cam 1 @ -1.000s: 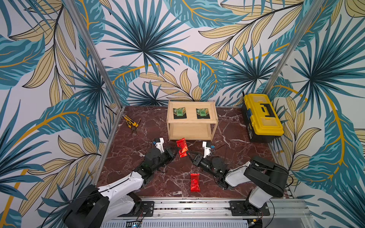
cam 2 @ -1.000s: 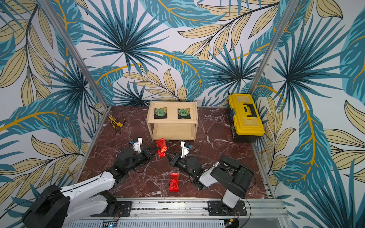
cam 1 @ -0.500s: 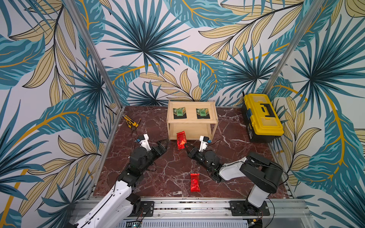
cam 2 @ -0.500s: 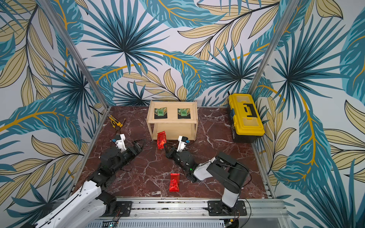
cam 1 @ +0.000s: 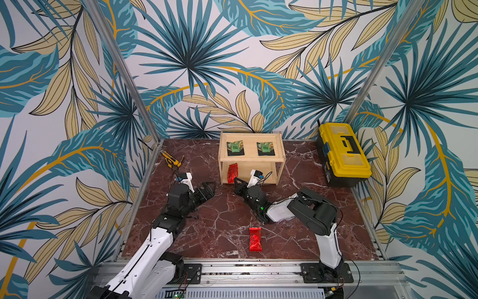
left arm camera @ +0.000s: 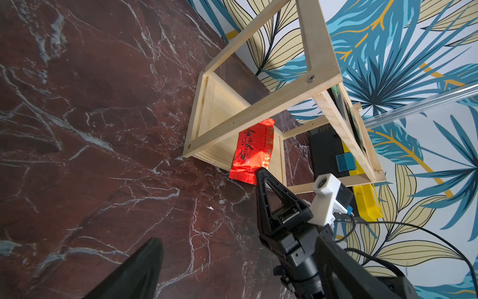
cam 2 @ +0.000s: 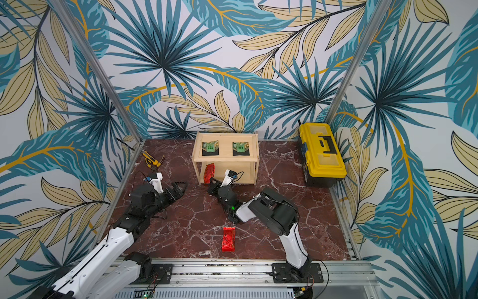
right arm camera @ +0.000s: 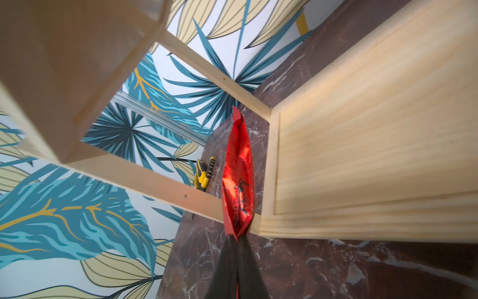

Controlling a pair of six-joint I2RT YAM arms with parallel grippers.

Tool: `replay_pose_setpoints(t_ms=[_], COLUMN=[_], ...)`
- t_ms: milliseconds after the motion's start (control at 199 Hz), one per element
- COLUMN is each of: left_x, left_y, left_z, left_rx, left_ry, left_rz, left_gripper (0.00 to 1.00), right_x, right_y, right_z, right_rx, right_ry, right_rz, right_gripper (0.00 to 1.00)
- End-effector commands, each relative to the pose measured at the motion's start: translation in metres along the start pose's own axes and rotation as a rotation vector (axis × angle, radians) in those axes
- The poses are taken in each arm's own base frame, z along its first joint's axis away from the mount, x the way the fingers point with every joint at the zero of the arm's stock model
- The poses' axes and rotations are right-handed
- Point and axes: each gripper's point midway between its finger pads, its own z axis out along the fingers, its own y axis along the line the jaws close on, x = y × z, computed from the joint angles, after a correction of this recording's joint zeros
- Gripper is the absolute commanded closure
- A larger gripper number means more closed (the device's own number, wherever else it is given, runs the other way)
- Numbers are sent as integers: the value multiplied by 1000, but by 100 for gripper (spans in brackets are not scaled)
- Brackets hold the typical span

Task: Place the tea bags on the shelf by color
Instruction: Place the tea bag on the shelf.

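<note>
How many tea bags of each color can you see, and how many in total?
Green tea bags: 2, one and another, both on the top tray of the shelf.
Red tea bags: 2, one at the lower tier pinched in the right gripper, one flat on the table.
Total: 4

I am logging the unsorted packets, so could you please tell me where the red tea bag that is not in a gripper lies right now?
In both top views the loose red tea bag lies flat on the marble table near its front edge, apart from the shelf.
</note>
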Motion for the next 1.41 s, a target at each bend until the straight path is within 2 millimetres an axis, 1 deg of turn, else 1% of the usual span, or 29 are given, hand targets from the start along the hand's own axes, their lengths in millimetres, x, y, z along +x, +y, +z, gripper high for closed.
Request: replay_pose_setpoints(t_ms=[0,40,50,70,151,342,700,760,946,1137,1404], left_x=[-15,-16,-17,-17,-17,-12,-13,-13,-11,-10,-9], left_y=[-19,-18,-18,-18,-17,-13,-17,-17,-14,-14,-14], left_z=[-6,-6,-6,-6,-5,-3,-4,-4,-3,-3,-4], left_rx=[55,56,56,57,63,77,93,94,92,93,95], left_ry=[-18,-20,-22,-22,-26,-16,-18,-18,-14,-12,-13], left_rz=[36,34,33,33,28,5,11,10,2,-2,-5], left_gripper=[3,3,3,3,4,3,4,4,4,4,4], right_x=[2,5,-4,-7,-5,0,13,16,16,13,10], right_y=[-22,-23,-29,-33,-40,-45,-46,-45,-47,-51,-49], right_z=[9,12,15,17,24,34,47,48,49,49,46], right_rx=[92,100,112,116,132,135,125,120,121,136,136], right_ry=[11,27,13,10,28,61,118,129,133,131,141], right_rz=[-6,-7,-5,-3,11,24,47,48,54,58,51], right_gripper=[100,99,100,99,99,96,95,92,82,77,69])
